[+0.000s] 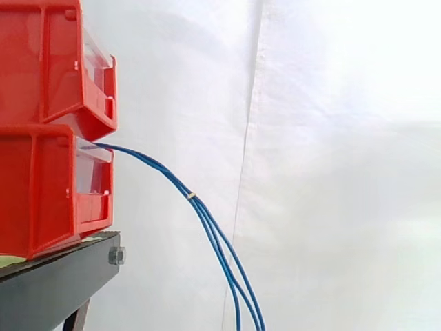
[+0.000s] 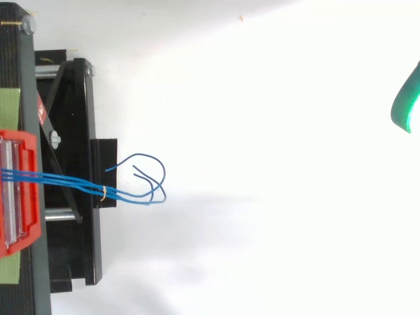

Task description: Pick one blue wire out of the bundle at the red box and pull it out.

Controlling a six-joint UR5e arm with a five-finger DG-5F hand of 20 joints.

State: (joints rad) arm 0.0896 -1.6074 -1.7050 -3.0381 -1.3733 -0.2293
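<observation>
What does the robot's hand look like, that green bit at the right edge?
That is the hand: a thick, rounded pad glowing bright green, with a darker teal rim along its left edge. It is the robot's own, not a lamp.

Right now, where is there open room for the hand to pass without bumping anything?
The wide open stretch between the hanging blue wires and the hand at the top view's right edge is free. It gets crowded at the red boxes on the black stand, where the wires leave the lower box, tied with a small band.
</observation>
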